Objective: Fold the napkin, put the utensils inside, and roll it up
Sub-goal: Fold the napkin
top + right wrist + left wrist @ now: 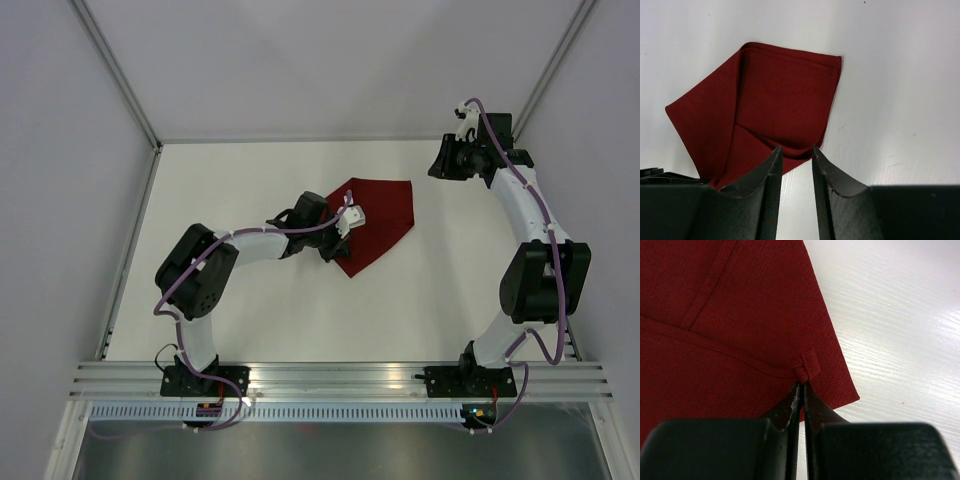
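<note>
The fingers (pixel 816 412) of the left gripper (pixel 801 387) are seen drawn almost together, with only a hairline gap between them. Their tips are set against a small turned-up tuck of hem (pixel 808 364) on the napkin (pixel 740 315). Whether a pinch of cloth is caught between the tips cannot be told.

From those tips the maroon cloth spreads ahead and to the left in the wrist view. One sharp corner (pixel 856 398) is found just to the right of the tips, with the bare table (pixel 900 315) beyond it. A flap is laid over the lower layer, and its hem lines are crossed just ahead of the fingers.

From above, the napkin is seen lying partly folded near the middle of the table. A point is turned toward the arms and a broad edge lies on the far side, so the long axis runs from near-left to far-right. The left gripper is placed over its left edge.

The right gripper (pixel 795 150) is held well apart from the cloth, off to the right and above the table. Its fingers are spread and nothing is between them.

The left arm is judged much the nearer. The fold is judged unfinished, and the coming move is taken to hinge on the hem tuck lying directly in front of the left fingertips.
</note>
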Controlling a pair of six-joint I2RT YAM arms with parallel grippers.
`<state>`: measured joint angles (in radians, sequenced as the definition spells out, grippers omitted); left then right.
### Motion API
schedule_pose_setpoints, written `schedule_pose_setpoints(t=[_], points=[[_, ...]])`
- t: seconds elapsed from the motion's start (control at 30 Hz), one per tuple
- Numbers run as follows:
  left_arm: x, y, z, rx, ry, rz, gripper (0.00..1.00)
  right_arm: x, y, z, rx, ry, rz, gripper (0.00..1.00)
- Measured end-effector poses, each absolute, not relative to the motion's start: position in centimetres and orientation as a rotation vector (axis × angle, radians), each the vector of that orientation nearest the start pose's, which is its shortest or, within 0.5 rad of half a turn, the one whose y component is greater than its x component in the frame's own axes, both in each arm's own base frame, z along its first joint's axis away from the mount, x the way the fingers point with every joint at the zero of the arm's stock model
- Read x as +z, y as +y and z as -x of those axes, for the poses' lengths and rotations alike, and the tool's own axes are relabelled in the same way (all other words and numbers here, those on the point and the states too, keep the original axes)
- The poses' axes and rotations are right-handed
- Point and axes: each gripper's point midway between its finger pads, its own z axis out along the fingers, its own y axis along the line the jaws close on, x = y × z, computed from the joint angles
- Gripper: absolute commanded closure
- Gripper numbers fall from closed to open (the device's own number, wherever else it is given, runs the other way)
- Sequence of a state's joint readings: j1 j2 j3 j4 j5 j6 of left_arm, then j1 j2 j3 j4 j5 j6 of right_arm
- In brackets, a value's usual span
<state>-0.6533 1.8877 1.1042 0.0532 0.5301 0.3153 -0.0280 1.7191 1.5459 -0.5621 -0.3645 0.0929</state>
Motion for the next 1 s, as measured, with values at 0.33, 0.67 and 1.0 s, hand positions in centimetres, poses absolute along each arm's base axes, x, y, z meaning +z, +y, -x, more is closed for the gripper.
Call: schedule_pose_setpoints(t=[0.33, 0.67, 1.0], points=[[4.6, -34.2, -31.9, -0.778, 1.903, -1.31, 0.75, 20.2, 5.4, -46.0, 0.446, 2.289, 0.054, 0.64], [5.7, -34.1, -32.3, -0.756, 1.883, -1.297, 0.63, 20.2, 5.7, -46.0, 0.447, 2.289, 0.062, 0.64], [8.5, -34.1, -33.0, -0.749, 1.831, -1.254, 0.62, 20.0, 5.7, -46.0, 0.419, 2.292, 0.078, 0.64]])
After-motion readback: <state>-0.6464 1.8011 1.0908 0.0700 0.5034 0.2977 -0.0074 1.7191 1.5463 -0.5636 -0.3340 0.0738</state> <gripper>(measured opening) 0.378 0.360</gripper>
